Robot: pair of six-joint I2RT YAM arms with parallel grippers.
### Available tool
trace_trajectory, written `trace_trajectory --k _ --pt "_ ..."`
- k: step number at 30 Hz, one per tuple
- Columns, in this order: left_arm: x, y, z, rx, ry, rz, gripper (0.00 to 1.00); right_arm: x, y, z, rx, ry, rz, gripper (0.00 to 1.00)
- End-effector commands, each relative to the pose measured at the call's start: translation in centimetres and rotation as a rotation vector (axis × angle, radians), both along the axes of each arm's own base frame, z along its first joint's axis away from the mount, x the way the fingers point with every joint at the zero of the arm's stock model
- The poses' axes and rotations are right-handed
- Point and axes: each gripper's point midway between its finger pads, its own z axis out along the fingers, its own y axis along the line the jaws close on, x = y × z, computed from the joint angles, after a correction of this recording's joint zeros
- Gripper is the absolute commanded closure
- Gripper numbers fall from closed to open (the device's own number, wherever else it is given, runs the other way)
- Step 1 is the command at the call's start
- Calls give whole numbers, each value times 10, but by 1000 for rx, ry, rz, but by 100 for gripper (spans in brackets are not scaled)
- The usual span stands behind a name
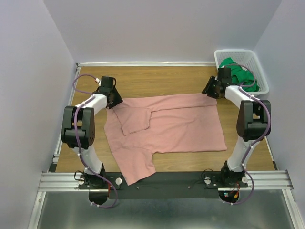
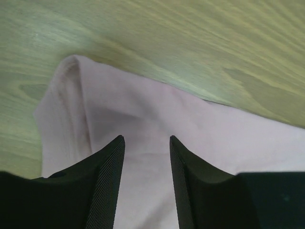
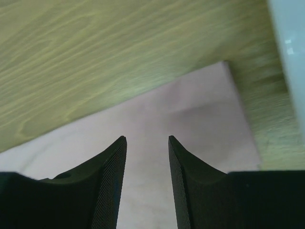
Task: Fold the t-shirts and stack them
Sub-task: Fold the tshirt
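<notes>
Top view: pink tee [image 1: 176, 126] lies spread flat mid-desk [image 1: 157, 78], one flap reaching over the near edge at 7 o'clock. Green tee [image 1: 237, 71] is bundled in the basket [image 1: 261, 76] at 2 o'clock. Left end effector [image 1: 113, 101] is at the pink tee's 10 o'clock corner, right end effector [image 1: 208, 91] at its 2 o'clock corner.

Left wrist: jaws partly apart, nothing between them, rounded pink corner below.

Right wrist: jaws partly apart, empty, above a square pink corner. Cannot tell whether the tips touch cloth.
</notes>
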Motion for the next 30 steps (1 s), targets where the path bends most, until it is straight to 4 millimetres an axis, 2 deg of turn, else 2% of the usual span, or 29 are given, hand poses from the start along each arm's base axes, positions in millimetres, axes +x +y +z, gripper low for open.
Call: trace_trajectory --k 1,3,4,7,8,11,14,16,18,22,25,28,29,30 --pt "10 26 -16 9 25 72 51 5 -17 -39 8 56 -30 53" --pt "6 33 -25 2 51 87 53 4 -19 -47 5 69 -41 53" --pt "3 42 -32 1 65 106 53 4 -30 -52 3 78 -67 53" --pt "-3 47 -40 2 86 120 55 -5 -41 -69 -14 117 -112 54" --pt "-5 60 -44 0 97 149 56 -6 -43 -71 -13 124 -124 54" --pt "-6 73 -52 -4 117 174 59 -14 -47 -86 -8 165 -155 54" --pt "0 80 -55 -17 119 183 59 -11 -49 -93 -11 175 -168 54" --pt "12 82 -53 -16 112 183 60 -7 -49 -96 -11 178 -165 54" --pt "19 82 -53 -15 115 170 59 4 -49 -94 -7 161 -160 53" --pt "49 84 -44 -11 83 162 59 25 -49 -86 -14 120 -141 53" --pt "62 84 -41 -9 75 150 59 38 -46 -79 -12 92 -108 53" --pt "76 81 -23 -32 34 126 58 53 -43 -57 -7 35 -72 53" --pt "82 82 -5 -23 -7 123 55 55 -42 -48 -11 15 -60 53" --pt "83 85 5 -9 -24 130 53 58 -39 -26 -7 -28 -46 52"
